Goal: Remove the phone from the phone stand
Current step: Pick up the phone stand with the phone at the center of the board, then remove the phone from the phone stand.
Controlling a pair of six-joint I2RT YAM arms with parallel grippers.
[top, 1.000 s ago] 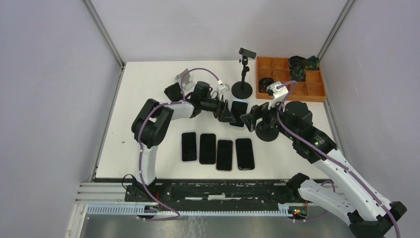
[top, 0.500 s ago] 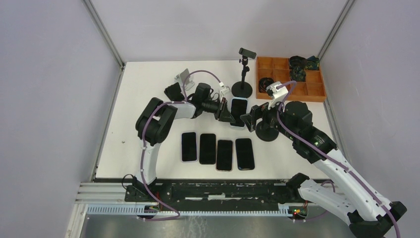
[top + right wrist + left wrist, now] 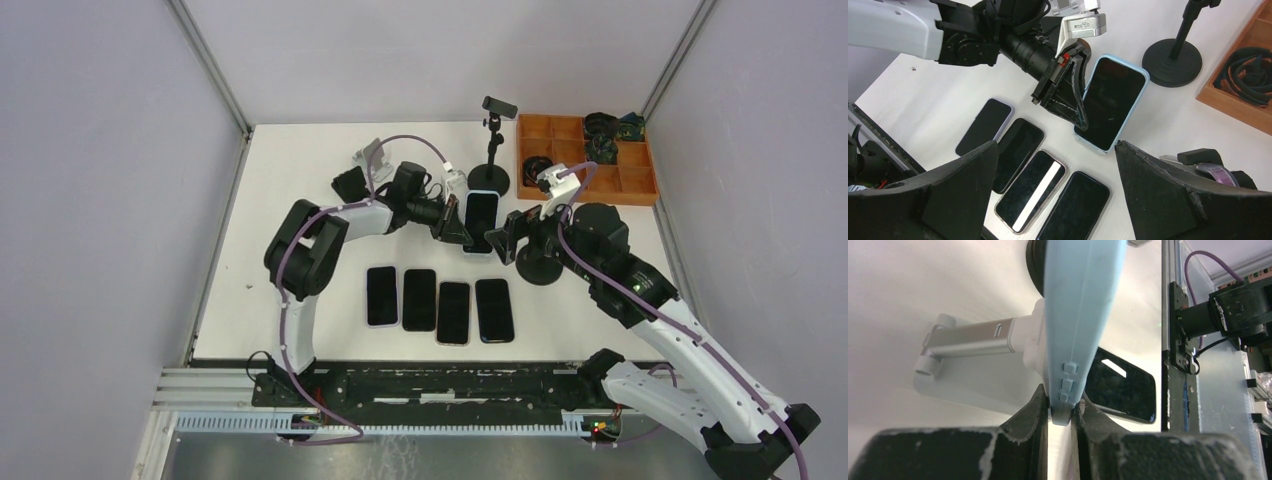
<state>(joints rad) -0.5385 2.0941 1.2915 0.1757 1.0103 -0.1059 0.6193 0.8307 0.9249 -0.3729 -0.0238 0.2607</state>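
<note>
The phone (image 3: 482,213) has a dark screen and a light blue case (image 3: 1080,305). It leans tilted against a silver and white phone stand (image 3: 973,337), which shows only in the left wrist view. My left gripper (image 3: 1062,402) is shut on the phone's lower side edge, one finger on each face; the right wrist view shows that grip from the screen side (image 3: 1113,102). My right gripper (image 3: 505,240) hovers just right of the phone, open wide, with nothing between its fingers (image 3: 963,190).
Several dark phones (image 3: 437,304) lie flat in a row in front of the arms. A black pole stand on a round base (image 3: 488,180) stands behind the phone. Another black round base (image 3: 540,268) sits under my right wrist. An orange compartment tray (image 3: 640,195) holds cables at the back right.
My left gripper has shut on the phone's edge. The phone has shifted a little toward the back of the table. The right arm has barely moved.
</note>
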